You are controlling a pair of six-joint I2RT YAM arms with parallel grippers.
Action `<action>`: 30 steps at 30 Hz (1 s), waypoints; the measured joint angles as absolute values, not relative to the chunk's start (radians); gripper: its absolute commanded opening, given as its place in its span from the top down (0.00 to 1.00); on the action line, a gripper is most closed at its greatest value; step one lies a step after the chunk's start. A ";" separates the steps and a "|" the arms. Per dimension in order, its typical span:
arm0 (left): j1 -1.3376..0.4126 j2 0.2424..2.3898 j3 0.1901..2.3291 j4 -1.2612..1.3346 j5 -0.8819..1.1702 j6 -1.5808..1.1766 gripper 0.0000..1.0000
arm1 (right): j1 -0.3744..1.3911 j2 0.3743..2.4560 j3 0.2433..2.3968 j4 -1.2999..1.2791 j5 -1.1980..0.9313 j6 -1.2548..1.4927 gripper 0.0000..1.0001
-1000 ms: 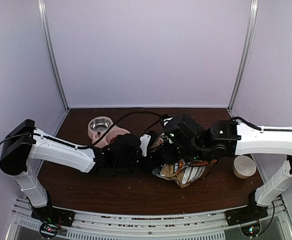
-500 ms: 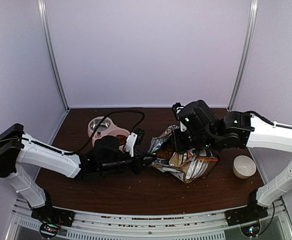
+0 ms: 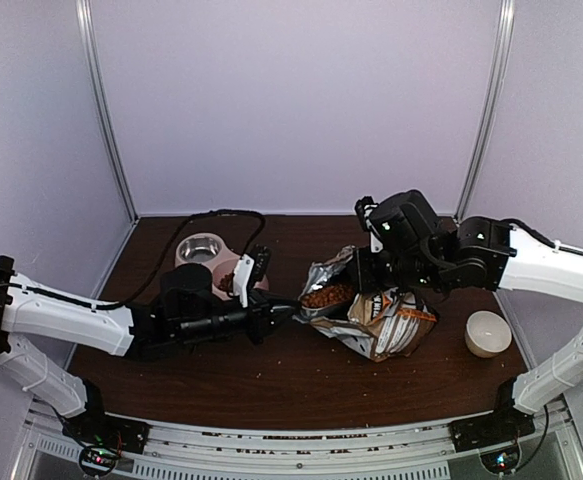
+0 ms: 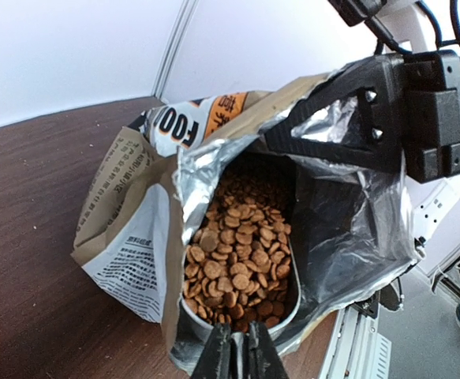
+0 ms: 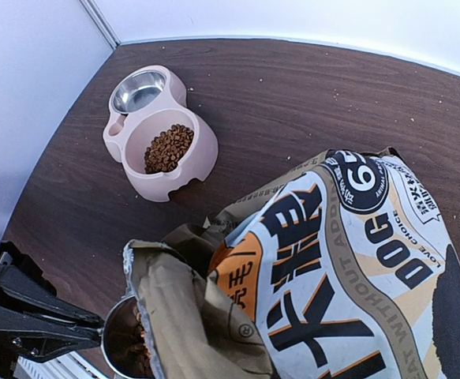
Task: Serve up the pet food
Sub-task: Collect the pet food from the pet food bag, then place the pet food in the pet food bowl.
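The pet food [image 4: 241, 245] fills a shiny metal scoop [image 4: 281, 304] that sits in the mouth of the foil-lined bag [image 4: 135, 229]. My left gripper [image 4: 241, 354] is shut on the scoop's handle. In the top view the left gripper [image 3: 287, 312] holds the scoop [image 3: 319, 297] level at the left-facing mouth of the lying bag [image 3: 391, 325]. My right gripper [image 4: 293, 136] is shut on the bag's upper foil edge and keeps the mouth open. In the right wrist view the bag [image 5: 356, 260] hides the right fingers. The scoop [image 5: 123, 347] shows at the lower left.
A pink double feeder [image 3: 223, 272] stands left of the bag; its pink basin holds kibble [image 5: 169, 148] and its far basin is a steel bowl [image 5: 139, 91]. A white bowl [image 3: 488, 333] sits at the right. Stray pellets dot the brown table [image 3: 271, 385].
My left arm has drawn back to the left, bringing the filled scoop out to the bag's mouth. The right gripper has shifted right and back with the bag's edge.
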State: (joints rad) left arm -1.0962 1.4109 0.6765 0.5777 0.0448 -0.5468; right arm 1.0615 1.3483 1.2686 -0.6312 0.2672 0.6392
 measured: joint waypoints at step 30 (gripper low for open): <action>-1.102 1.364 0.750 0.429 0.058 -0.189 1.00 | 1.036 1.327 1.237 -0.597 0.244 0.640 1.00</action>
State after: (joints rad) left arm -1.1015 1.3643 0.7502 0.4290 0.0578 -0.1894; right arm 1.0363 1.3273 1.2369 -0.5972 0.2440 0.6403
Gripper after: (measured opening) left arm 0.045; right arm 0.004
